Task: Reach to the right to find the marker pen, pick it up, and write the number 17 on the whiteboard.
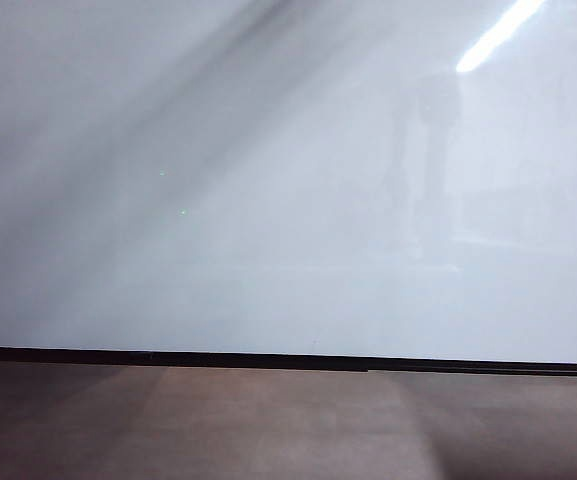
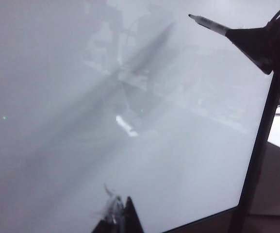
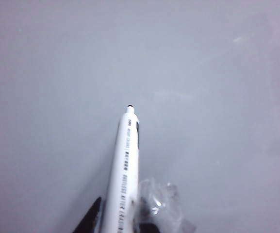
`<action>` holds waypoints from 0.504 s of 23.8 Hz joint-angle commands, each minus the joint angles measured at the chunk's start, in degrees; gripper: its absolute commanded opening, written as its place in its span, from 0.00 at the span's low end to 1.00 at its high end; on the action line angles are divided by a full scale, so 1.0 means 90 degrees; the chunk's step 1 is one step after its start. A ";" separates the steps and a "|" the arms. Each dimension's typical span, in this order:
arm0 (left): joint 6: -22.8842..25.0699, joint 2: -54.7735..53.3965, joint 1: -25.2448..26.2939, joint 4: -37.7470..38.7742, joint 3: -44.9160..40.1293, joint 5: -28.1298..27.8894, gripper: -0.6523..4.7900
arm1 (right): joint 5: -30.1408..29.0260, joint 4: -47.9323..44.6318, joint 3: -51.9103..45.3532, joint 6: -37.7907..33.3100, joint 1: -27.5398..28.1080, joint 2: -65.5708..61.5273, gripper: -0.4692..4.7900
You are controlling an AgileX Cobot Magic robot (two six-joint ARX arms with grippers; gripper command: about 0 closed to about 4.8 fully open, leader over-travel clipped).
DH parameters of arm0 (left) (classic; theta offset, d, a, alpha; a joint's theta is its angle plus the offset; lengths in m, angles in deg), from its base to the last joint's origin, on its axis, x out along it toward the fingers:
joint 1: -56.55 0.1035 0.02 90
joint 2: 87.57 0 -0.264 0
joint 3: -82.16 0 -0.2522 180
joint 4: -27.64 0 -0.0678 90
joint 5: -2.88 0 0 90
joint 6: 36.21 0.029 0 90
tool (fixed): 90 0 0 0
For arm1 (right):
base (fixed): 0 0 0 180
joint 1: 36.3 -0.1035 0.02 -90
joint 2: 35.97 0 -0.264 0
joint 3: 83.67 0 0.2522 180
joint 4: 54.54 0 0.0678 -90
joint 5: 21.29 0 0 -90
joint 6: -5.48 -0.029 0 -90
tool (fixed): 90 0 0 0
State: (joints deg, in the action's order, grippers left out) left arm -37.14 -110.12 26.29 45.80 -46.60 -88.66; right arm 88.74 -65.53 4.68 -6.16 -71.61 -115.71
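Item 1: marker pen, clamped in my right claw, tip toward whiteboard, not touching; ready for 17. Item 2: left claw near board, grip unclear, likely idle.

Probably a lab or office: a large glossy whiteboard stands upright behind a bare brown-grey tabletop.

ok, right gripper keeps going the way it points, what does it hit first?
Most likely the whiteboard, and the marker tip would touch before the right gripper does. The marker sticks out ahead of the jaws, aimed at the board. Gap to the board is unclear.
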 commanded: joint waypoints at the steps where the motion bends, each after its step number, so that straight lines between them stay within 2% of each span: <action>1: 0.0027 -0.0017 0.0005 -0.0121 0.0083 0.0029 0.11 | 0.0250 -0.0143 0.0034 0.0141 -0.0007 0.0044 0.07; 12: 0.0027 -0.0010 0.0007 -0.0126 0.0119 0.0027 0.11 | 0.0262 -0.0291 0.0036 0.0136 0.0194 0.0044 0.07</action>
State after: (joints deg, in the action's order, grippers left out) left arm -37.14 -110.21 26.31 45.39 -46.05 -88.66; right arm 91.10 -66.56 4.68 -5.15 -70.05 -115.65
